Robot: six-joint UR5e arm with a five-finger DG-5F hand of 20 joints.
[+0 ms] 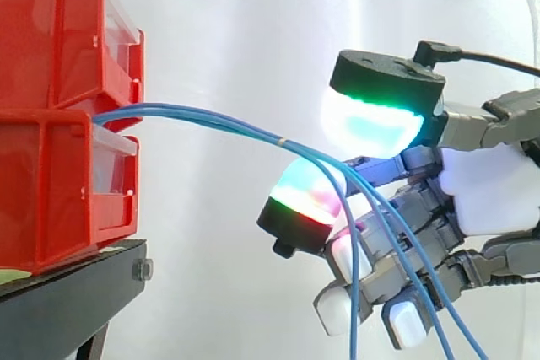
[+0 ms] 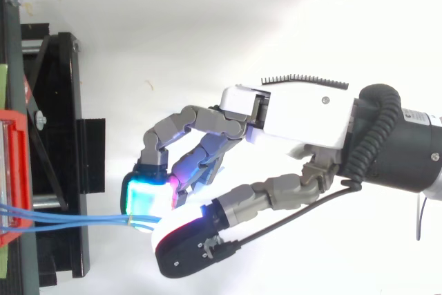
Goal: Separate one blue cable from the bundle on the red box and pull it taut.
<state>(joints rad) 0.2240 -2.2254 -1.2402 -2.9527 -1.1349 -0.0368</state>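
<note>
Fingers [image 2: 164, 135] of my hand [image 2: 304, 112] curl inward, pinching the blue cables [image 1: 202, 115] between two glowing pads, right of the stacked red bins [image 1: 51, 166].

A black stand [image 1: 76, 282] with a bolt [image 1: 142, 270] stands before a white curtain [image 1: 253, 31].

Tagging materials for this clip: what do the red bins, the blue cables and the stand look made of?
The red bins: moulded plastic, glossy, ribbed walls, apparently. The blue cables: thin, likely plastic-sheathed; they droop smoothly. The stand: probably black-painted metal, matte, with a bolt head.
</note>
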